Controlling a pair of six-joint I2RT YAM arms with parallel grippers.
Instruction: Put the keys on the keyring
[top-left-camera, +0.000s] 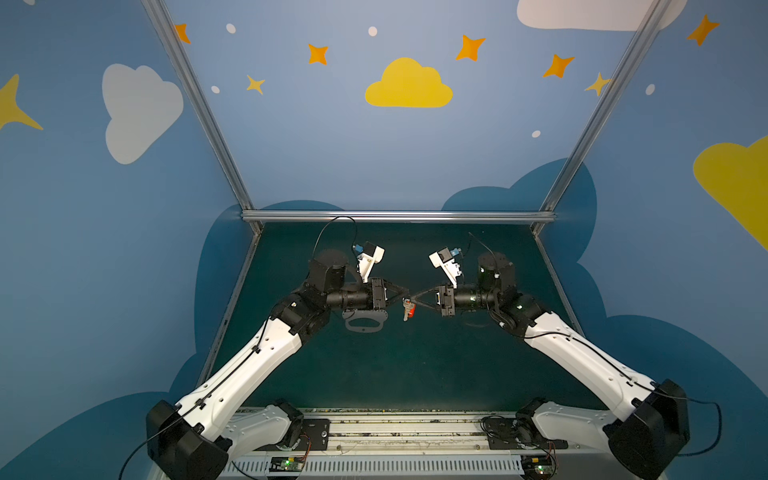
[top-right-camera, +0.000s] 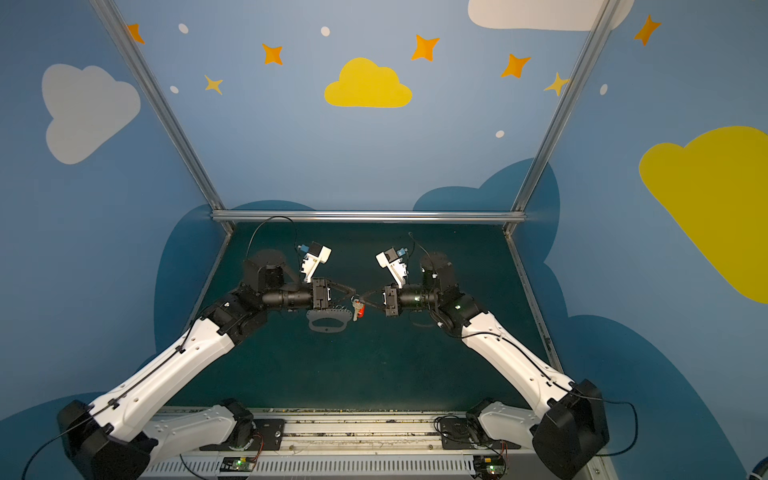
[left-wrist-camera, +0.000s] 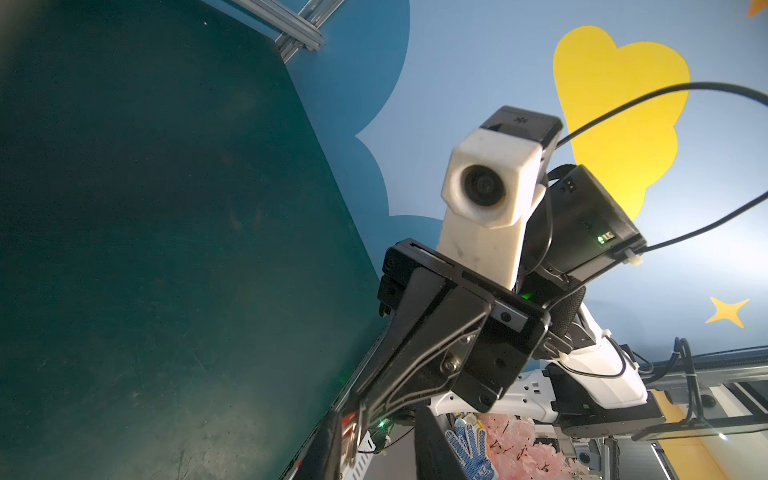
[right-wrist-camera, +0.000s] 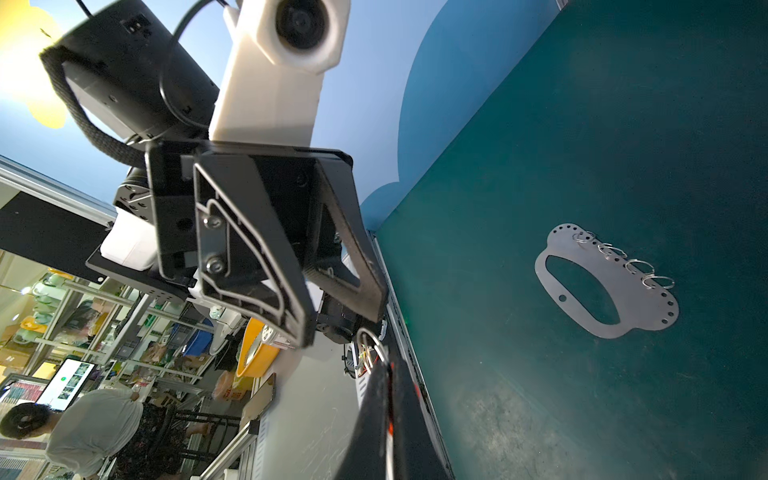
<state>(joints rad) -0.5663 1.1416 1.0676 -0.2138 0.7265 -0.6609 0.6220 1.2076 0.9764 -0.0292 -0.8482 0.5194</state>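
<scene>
The keys (top-left-camera: 408, 311) (top-right-camera: 358, 311), a silver key with a red-orange tag, hang above the green mat where both grippers meet. My right gripper (top-left-camera: 411, 300) (right-wrist-camera: 386, 365) is shut on the top of the keys, and orange shows between its fingers. A thin silver wire ring (right-wrist-camera: 371, 343) sticks out at its tip. My left gripper (top-left-camera: 404, 294) (left-wrist-camera: 380, 424) (right-wrist-camera: 338, 328) faces it with its fingers apart, one fingertip right beside that ring. Several keyrings (right-wrist-camera: 640, 266) (top-right-camera: 338, 308) sit along the edge of the grey holed plate (right-wrist-camera: 648, 307).
The grey plate (top-left-camera: 365, 329) lies flat on the mat under the left gripper's wrist. An aluminium rail (top-left-camera: 399, 216) bounds the mat at the back, and slanted rails run along both sides.
</scene>
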